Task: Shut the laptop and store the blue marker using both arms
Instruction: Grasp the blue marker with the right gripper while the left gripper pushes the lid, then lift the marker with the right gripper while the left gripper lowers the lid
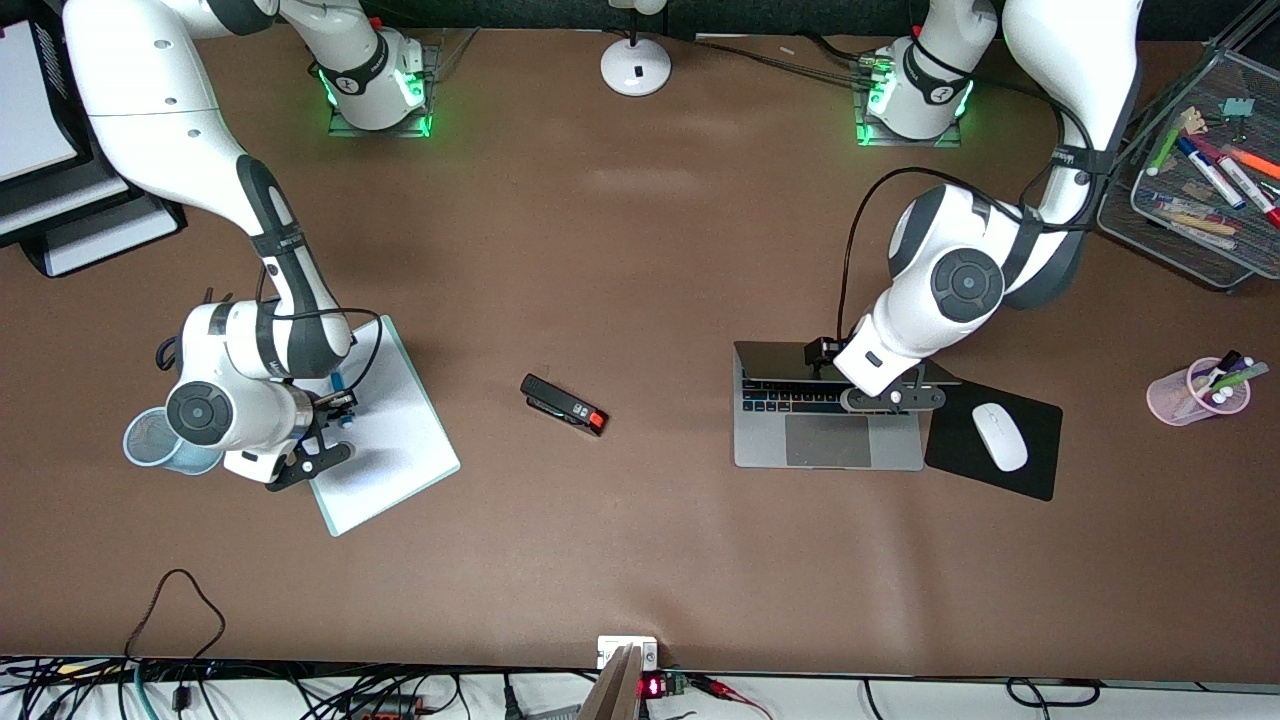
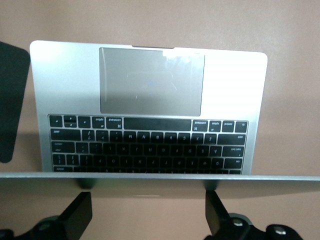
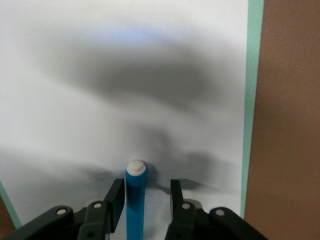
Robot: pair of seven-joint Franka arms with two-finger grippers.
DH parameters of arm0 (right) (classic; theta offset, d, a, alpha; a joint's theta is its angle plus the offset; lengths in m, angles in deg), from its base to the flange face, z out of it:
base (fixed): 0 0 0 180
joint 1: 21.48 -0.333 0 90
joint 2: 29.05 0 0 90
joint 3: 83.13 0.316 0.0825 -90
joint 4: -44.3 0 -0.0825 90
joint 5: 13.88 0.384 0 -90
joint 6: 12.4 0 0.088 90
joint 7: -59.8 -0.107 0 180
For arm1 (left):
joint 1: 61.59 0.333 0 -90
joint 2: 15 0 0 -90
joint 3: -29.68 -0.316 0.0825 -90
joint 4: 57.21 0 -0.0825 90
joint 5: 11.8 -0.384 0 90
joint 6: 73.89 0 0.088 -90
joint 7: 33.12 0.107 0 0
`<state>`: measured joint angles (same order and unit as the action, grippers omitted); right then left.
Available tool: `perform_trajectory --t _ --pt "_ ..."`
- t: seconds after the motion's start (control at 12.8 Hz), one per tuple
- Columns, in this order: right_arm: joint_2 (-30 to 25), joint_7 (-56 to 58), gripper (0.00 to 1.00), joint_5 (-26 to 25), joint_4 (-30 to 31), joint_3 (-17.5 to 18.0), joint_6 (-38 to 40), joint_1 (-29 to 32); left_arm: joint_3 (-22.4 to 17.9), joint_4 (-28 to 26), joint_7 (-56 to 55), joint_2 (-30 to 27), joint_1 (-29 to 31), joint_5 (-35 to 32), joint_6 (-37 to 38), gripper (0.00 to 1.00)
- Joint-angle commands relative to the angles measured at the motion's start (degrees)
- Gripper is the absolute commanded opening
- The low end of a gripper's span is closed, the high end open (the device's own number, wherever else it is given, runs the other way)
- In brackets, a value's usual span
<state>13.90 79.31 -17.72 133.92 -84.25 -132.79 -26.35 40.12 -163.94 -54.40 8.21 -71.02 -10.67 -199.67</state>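
Worktop (image 1: 640,250) fills the front view; both steps are just starting. Laptop (image 1: 828,420) sits right of centre in the front view, lid (image 2: 160,179) up and tilted back, keyboard exposed, black mouse pad (image 1: 1000,440) with white mouse (image 1: 1000,436) touching its side. Left gripper (image 1: 893,397) is at the lid's top edge; in the left wrist view both fingers (image 2: 80,216) stand wide apart just under that edge, holding nothing, contact with the lid unclear. Next move there, I'd say: push the lid down toward the keys. White pad with green border (image 1: 395,430) lies lower left in the front view. On it is the blue marker (image 3: 135,200), whitish end forward. Right gripper (image 1: 338,412) is low over it, fingers (image 3: 116,200) narrow but open: one looks to touch the barrel, the other shows a gap. Needs closing, then a lift to the blue mesh cup (image 1: 150,440) beside the pad, probably. Stapler (image 1: 565,405) mid-frame is not involved.
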Motion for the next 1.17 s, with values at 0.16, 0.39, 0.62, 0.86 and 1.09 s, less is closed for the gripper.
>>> perform_trajectory --t 0.16,0.39,0.62,0.86,1.09 --pt "-1.1 -0.1 0.42 0.0 1.4 0.2 -0.3 -0.2 -0.3 4.5 -0.9 5.0 -0.5 -1.7 -2.2 1.00" --pt "-1.1 -0.1 0.37 0.0 1.4 0.2 -0.2 -0.1 -0.8 4.7 -0.8 6.6 -0.6 -1.7 -4.6 1.00" --pt "-1.1 -0.2 0.30 0.1 1.6 0.2 -0.2 -0.1 -0.9 4.8 -0.8 7.3 -0.5 -3.1 -4.8 1.00" --pt "-1.1 -0.3 0.21 0.2 1.6 0.3 -0.2 -0.1 -0.9 4.9 -0.8 8.3 -0.3 -6.0 -6.5 1.00" --pt "-1.1 -3.0 0.15 0.2 2.0 0.3 -0.5 -0.4 -0.9 4.9 -0.8 9.3 -0.5 -6.0 -8.2 1.00"
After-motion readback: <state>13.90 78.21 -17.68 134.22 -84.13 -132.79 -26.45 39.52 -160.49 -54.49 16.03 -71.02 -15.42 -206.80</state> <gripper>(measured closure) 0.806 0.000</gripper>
